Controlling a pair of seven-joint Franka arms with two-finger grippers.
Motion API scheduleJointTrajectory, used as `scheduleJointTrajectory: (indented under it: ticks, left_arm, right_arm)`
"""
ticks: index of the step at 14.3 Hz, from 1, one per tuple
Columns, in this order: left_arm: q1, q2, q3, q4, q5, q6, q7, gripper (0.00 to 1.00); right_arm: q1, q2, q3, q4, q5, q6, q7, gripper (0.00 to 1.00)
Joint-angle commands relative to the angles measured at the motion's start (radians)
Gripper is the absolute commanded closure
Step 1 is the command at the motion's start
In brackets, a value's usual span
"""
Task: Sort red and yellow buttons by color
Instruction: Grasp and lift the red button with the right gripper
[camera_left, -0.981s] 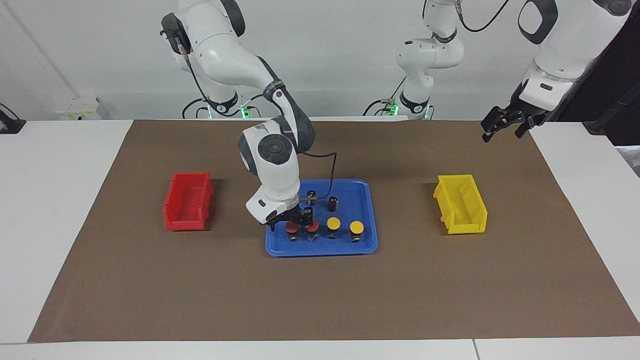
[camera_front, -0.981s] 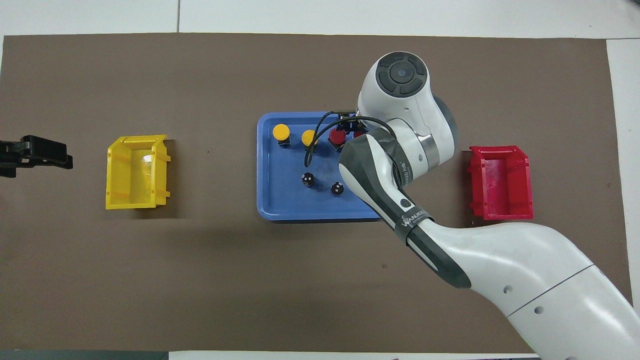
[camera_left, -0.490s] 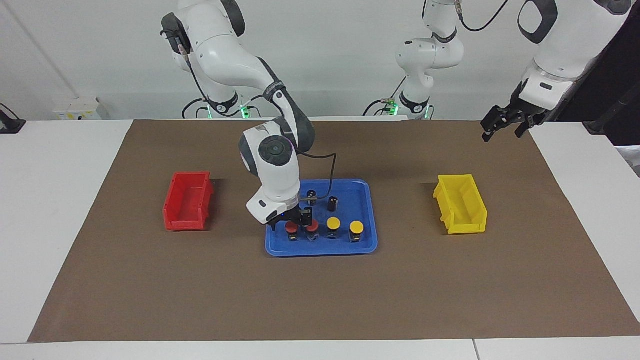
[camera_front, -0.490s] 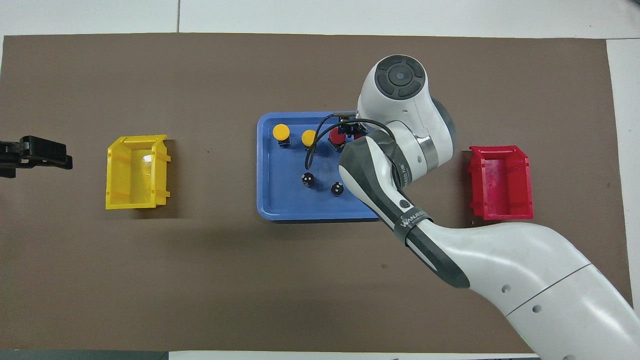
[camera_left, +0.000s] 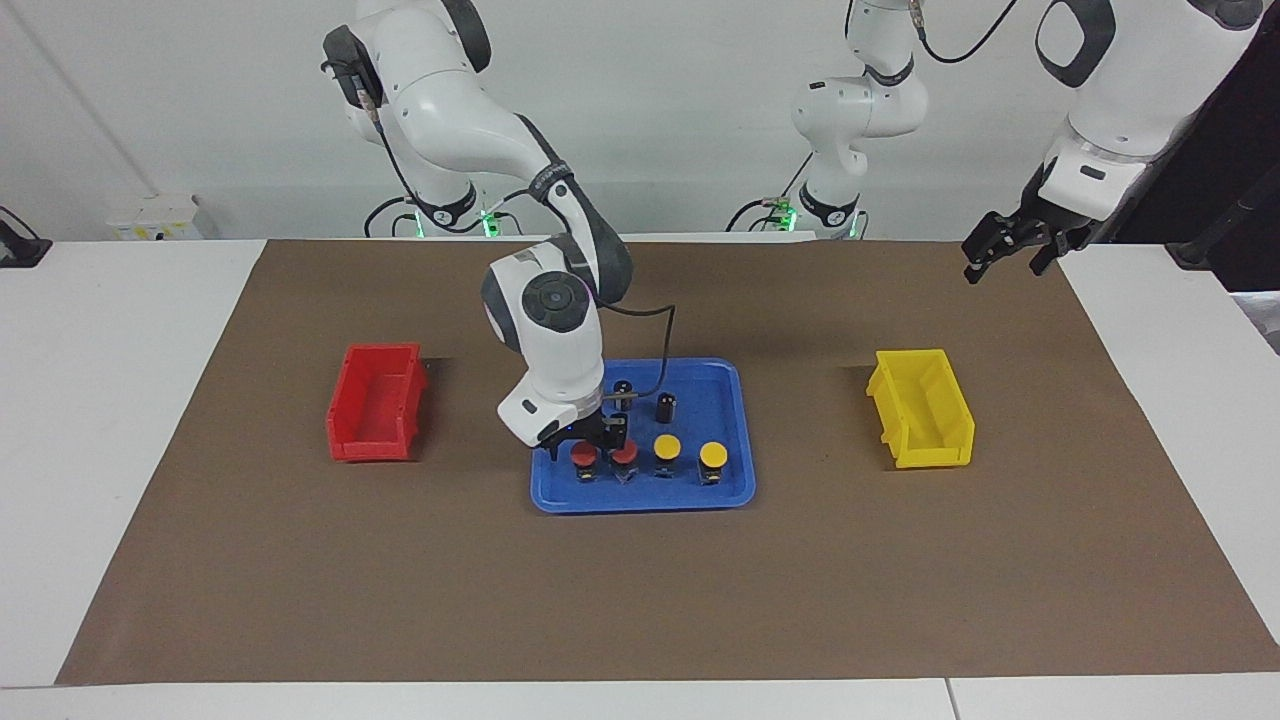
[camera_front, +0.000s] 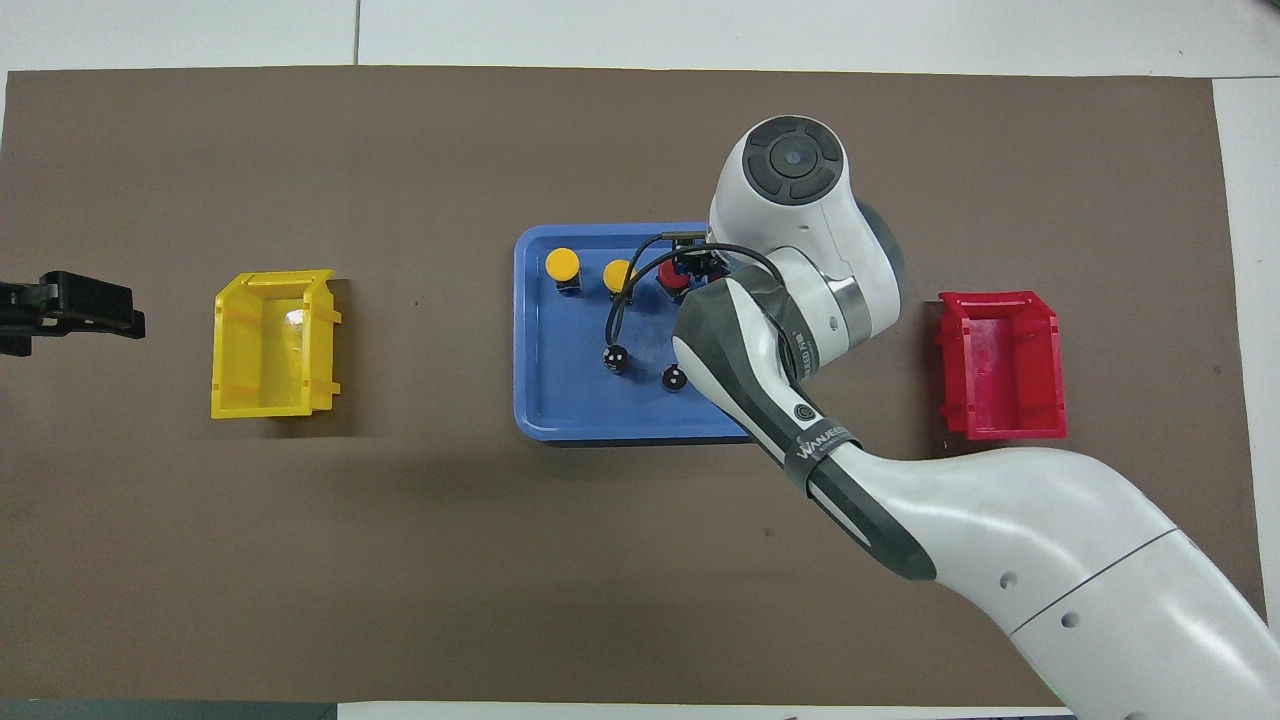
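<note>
1. Blue tray (camera_left: 740, 490) at the middle of the brown mat (camera_left: 640, 600) on the white counter (camera_left: 90, 330).
2. In the tray's row farthest from the robots: four buttons side by side, two red, two yellow.
3. End red button (camera_left: 583, 456) nearest the right arm's end of the table; second red button (camera_left: 625, 457) just beside it.
4. Then first yellow button (camera_left: 667, 447) and second yellow button (camera_left: 713, 456), the last nearest the left arm's end.
5. Nearer the robots in the same tray: two small black cylinders (camera_left: 666, 406), upright, apart from the button row.
6. Right gripper (camera_left: 585, 440) low over the tray, pointing down at the two red buttons; fingers spread a little, with the dark tips just above the red caps. Cannot tell whether any button is touched; in the overhead view, mostly hidden under the arm's wrist.
7. Red bin (camera_left: 375, 402) on the mat toward the right arm's end, well apart from the tray, holding no button.
8. Yellow bin (camera_left: 922, 408) toward the left arm's end, also well apart from the tray.
9. Left gripper (camera_left: 1005, 245) raised over the mat's edge, waiting; fingers parted, gripping nothing.
</note>
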Motion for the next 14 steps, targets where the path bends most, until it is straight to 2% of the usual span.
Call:
scheduleJointTrajectory:
  ticks: [1, 5, 8, 9, 12, 14]
  left_arm:
    - [-0.002, -0.031, 0.000, -0.035, -0.005, 0.013, -0.015, 0.00]
    - [-0.002, -0.031, 0.000, -0.035, -0.005, 0.013, -0.015, 0.00]
    - [-0.002, -0.031, -0.001, -0.035, -0.005, 0.013, -0.015, 0.00]
    - [-0.004, -0.031, -0.001, -0.037, -0.005, 0.013, -0.015, 0.00]
    - [-0.002, -0.033, -0.001, -0.037, -0.005, 0.016, -0.015, 0.00]
    - [-0.002, -0.033, -0.001, -0.037, -0.005, 0.015, -0.017, 0.00]
  right_arm:
    - [-0.015, -0.023, 0.013, -0.037, -0.002, 0.023, -0.019, 0.50]
    - [-0.024, -0.023, 0.013, -0.026, -0.001, 0.023, -0.047, 0.86]
    - [-0.035, -0.028, 0.013, 0.034, -0.002, -0.051, -0.051, 0.87]
    - [-0.056, -0.052, 0.013, 0.048, -0.002, -0.090, -0.071, 0.87]
    - [-0.143, -0.192, 0.013, 0.016, 0.016, -0.257, -0.221, 0.87]
    - [-0.215, -0.291, 0.012, -0.061, 0.016, -0.343, -0.337, 0.87]
